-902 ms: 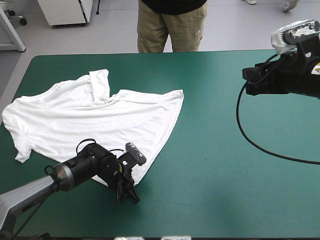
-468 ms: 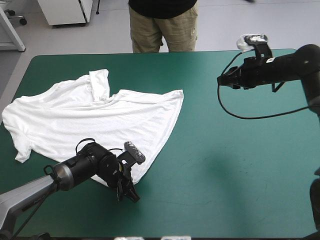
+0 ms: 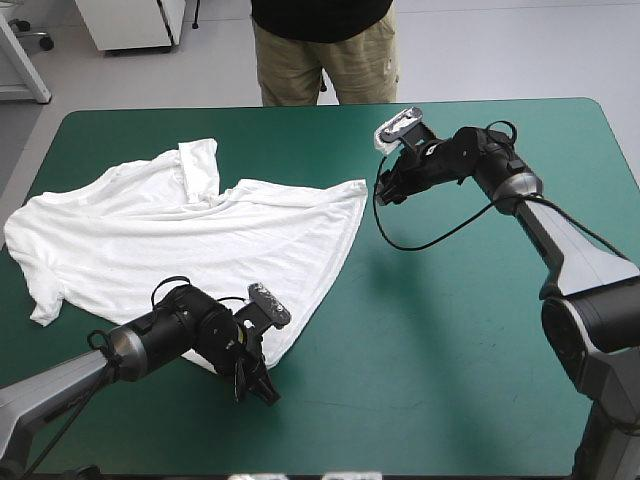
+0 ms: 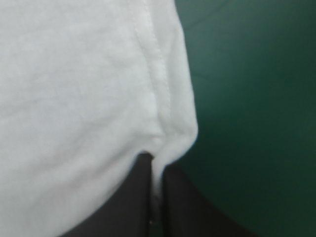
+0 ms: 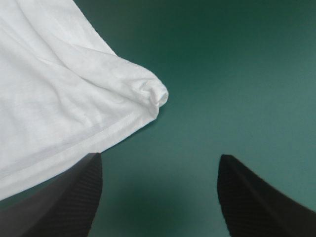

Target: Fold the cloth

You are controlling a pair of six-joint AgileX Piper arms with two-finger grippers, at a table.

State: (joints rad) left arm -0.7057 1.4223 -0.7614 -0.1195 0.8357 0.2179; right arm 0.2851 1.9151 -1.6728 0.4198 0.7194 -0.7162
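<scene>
T-shirt (image 3: 170, 240) spread flat, left half of the desk (image 3: 470, 330). Left tool (image 3: 260, 388) clamped on its near hem corner (image 4: 182, 133). Right tool (image 5: 158, 165) spread apart, empty, far hem corner (image 5: 157, 94) just ahead of it. We judge the hem runs tool to tool; right arm grips next.

Right of the T-shirt (image 3: 170, 240) the teal-green cover (image 3: 440, 340) is bare, a wide passage. Obstacles: the right gripper (image 3: 385, 192), fingers spread, sits just off the T-shirt's far right corner, and its arm spans the cover beyond. The left gripper (image 3: 257, 388) pinches the T-shirt's near corner, its arm blocking the near hem.
</scene>
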